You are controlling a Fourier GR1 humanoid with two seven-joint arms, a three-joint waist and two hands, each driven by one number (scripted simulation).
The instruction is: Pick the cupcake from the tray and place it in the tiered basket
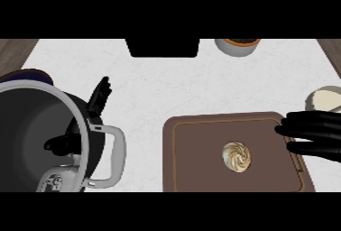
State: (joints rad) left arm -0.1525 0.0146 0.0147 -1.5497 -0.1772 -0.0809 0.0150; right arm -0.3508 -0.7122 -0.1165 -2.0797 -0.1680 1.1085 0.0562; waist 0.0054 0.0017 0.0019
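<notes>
While the cupcake (237, 157) sits in the brown tray (200, 176), the right hand (316, 134) hovers beside it.

Right hand (314, 134) enters from the right edge, fingers extended leftward.

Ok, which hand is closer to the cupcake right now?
Right. The right hand is over the tray's right edge, just up and right of the cupcake. The left hand is far left, beside the pot.
</notes>
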